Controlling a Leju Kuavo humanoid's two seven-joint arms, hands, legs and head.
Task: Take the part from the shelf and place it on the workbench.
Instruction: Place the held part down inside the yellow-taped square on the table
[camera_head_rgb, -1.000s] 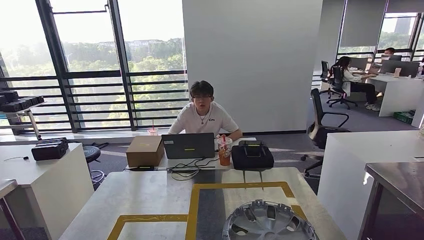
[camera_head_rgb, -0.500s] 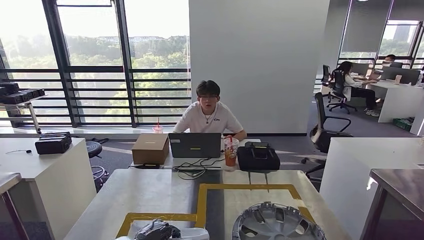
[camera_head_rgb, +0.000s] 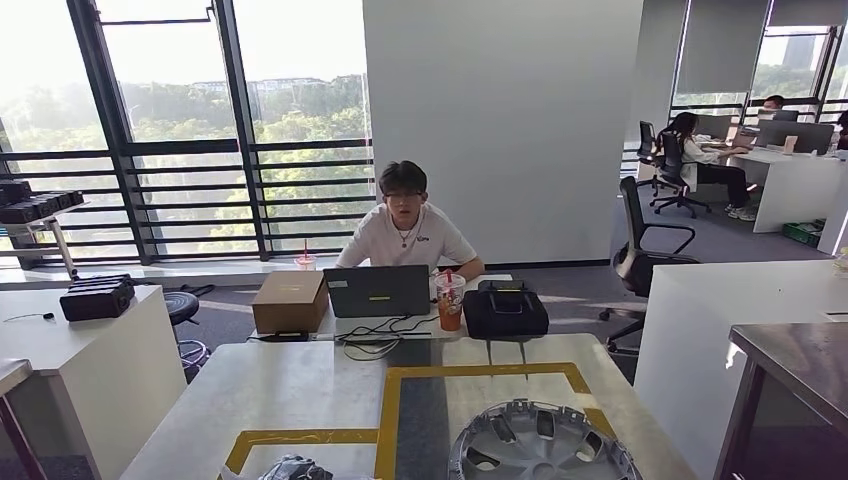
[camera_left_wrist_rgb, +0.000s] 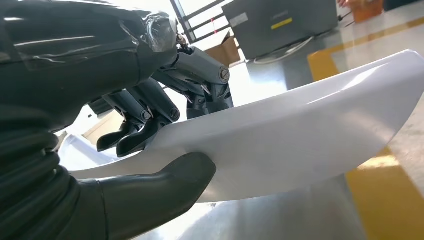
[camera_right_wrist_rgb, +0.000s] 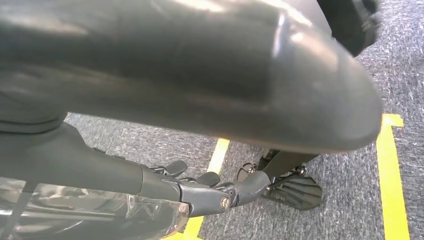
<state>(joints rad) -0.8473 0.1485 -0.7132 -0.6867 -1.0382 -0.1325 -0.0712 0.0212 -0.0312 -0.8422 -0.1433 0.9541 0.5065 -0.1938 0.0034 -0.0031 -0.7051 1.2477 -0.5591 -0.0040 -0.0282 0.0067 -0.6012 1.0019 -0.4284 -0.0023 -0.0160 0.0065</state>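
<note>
A: What's the left hand doing?
B: Clamping the white part, thumb under, fingers on top, just over the table by the yellow tape.
A: And the right hand?
B: Hangs over carpet, fingers loosely apart, holding nothing. Silver hubcap is nearby.

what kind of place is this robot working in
Most likely an open-plan office used as a robot test area: a person at a laptop, desks with office chairs, and a workbench marked with yellow tape, bearing a hubcap.
</note>
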